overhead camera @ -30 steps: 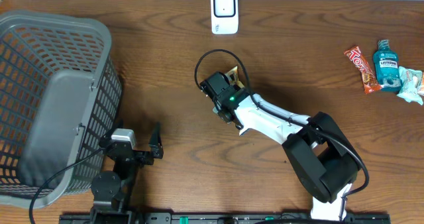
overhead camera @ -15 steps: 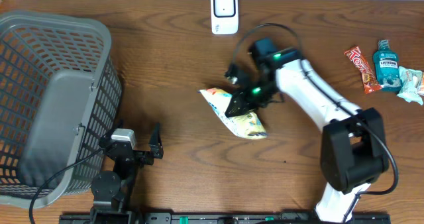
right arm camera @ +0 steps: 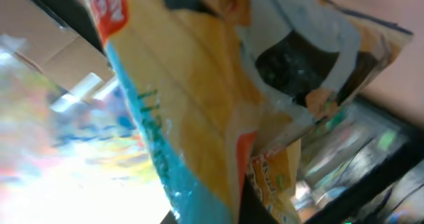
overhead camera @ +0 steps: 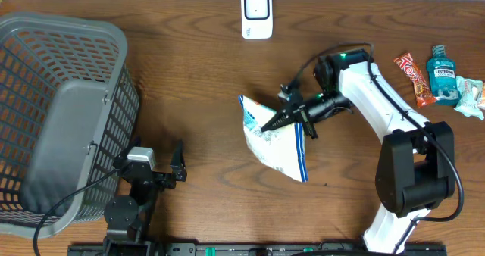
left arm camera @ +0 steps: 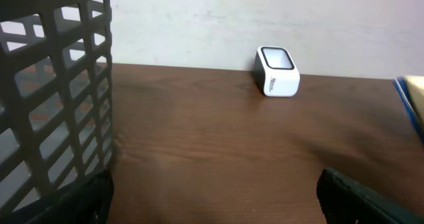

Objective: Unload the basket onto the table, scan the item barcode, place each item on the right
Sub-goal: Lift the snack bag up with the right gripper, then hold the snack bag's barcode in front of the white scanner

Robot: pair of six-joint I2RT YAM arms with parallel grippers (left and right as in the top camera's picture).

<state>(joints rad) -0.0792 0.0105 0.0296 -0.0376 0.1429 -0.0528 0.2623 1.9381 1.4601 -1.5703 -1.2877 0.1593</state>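
Right pincer [overhead camera: 267,126] clamps the snack bag [overhead camera: 280,147] (white-and-blue side up), apart from the scanner [overhead camera: 257,14].

White, blue-edged snack bag [overhead camera: 279,151]; grey basket [overhead camera: 76,21]; white scanner [overhead camera: 257,14]; brown woodgrain table [overhead camera: 189,82].

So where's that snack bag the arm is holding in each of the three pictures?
Overhead: snack bag mid-table, pinched by the right pincer.
Left wrist: snack bag, a sliver at the right edge.
Right wrist: snack bag fills the frame, close up.
Shared landmark: white scanner, seen overhead and from the left wrist only.
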